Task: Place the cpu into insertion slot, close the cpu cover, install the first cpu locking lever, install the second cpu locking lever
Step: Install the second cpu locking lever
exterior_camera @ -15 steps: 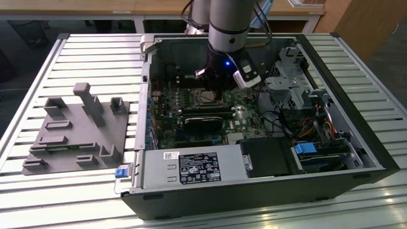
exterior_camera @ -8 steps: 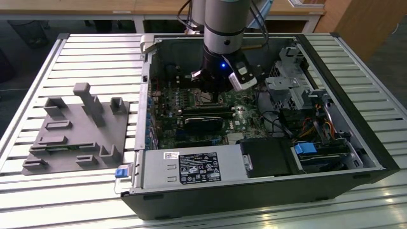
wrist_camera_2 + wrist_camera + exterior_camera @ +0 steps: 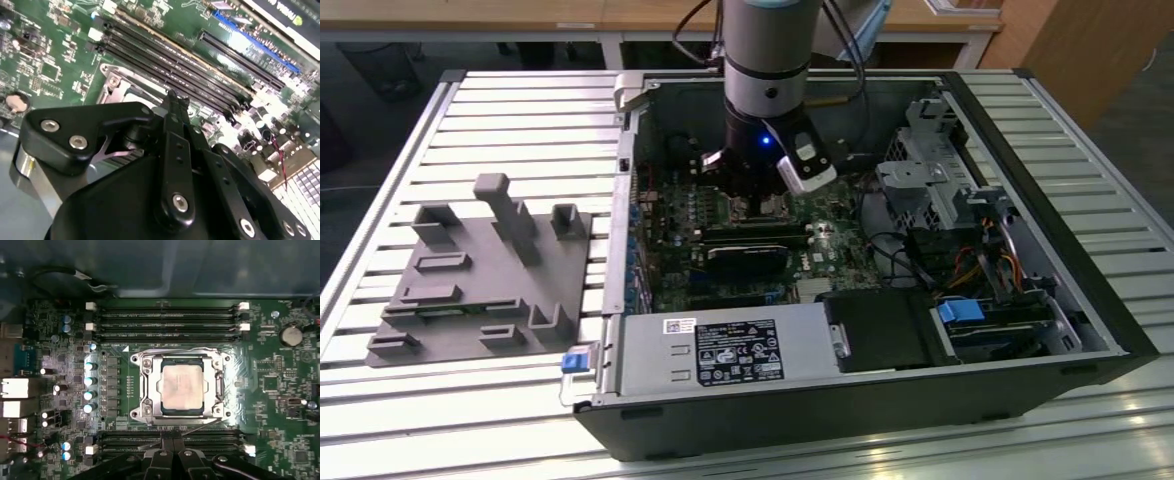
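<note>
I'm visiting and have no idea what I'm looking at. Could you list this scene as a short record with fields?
Setting: open computer case lying on a slatted table
Robot: one arm reaching down into the case
Hand: just above the board, beside the socket, fingertips together, holding nothing visible
cpu: seated in the insertion slot
cpu cover: down around the chip
Nearby: long memory slots on either side of the socket
Also on table: grey holder

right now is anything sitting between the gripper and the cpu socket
A locking lever is. In the first wrist view the gripper sits over the memory slots beside the insertion slot, with a locking lever between. The cpu is already seated with the cpu cover down around it.
</note>
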